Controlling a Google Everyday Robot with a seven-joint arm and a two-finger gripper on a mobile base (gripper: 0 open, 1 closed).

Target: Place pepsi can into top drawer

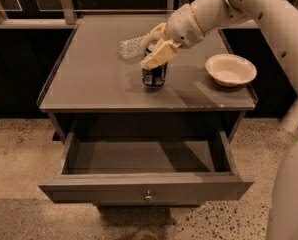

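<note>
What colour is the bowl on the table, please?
Cream-white bowl, clearest in the camera view; the tool is right over the pepsi can.

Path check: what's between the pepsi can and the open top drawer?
In the camera view, only bare tabletop and its front edge separate the pepsi can from the top drawer. The gripper is at the can's top.

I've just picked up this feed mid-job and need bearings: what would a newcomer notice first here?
The pale arm reaches in from the upper right, its pincer right over the pepsi can held just off the table. Below, the top drawer is pulled wide open and looks empty. A white bowl sits near the table's right edge, and a clear bottle lies behind the can.
</note>
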